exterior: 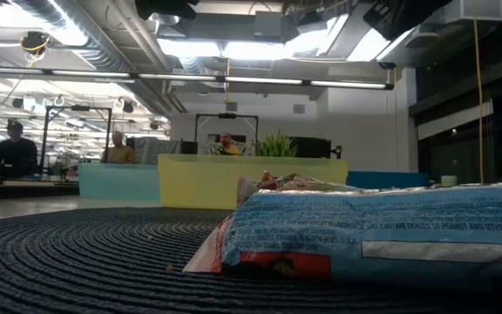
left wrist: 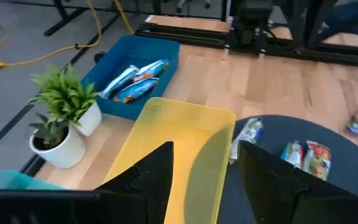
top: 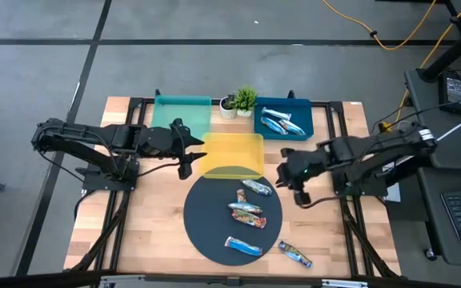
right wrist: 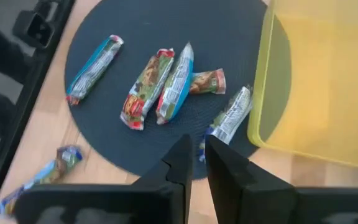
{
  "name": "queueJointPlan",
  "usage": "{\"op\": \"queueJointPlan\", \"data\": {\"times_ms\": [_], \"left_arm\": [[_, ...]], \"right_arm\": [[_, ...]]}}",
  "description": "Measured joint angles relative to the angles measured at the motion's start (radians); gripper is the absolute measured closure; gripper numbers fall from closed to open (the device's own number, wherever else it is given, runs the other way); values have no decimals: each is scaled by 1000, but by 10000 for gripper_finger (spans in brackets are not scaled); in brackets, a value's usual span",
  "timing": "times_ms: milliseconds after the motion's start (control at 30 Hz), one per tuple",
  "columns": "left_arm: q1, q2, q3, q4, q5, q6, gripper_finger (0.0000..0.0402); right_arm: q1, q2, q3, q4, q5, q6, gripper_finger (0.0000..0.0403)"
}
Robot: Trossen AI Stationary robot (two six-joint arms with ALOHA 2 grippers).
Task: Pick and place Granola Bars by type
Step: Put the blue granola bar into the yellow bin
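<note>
Two empty hands over the table: left hand (top: 191, 152) parted beside the yellow tray (top: 232, 154), right hand (top: 288, 178) nearly closed.

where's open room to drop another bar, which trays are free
The yellow plastic tray is bare, and the teal tray shows nothing inside. The blue tray already holds foil-wrapped bars. The round dark mat is crowded right of centre, bare along its left side.

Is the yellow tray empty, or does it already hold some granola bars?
Empty. The high view and the left wrist view show only the bare floor of the yellow tray; no bar lies inside it.
</note>
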Motion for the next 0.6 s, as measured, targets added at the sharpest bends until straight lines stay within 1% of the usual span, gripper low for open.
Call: {"op": "queueJointPlan", "data": {"times_ms": [167,367,600], "left_arm": [[0,0,0,0,15,25,231],[0,0,0,-1,42,46,231],[0,0,0,-1,59,89,231]], "right_arm": [[58,75,0,38,78,164,355],[78,144,0,65,89,362,355],[78,218,0,72,90,446,355]]}}
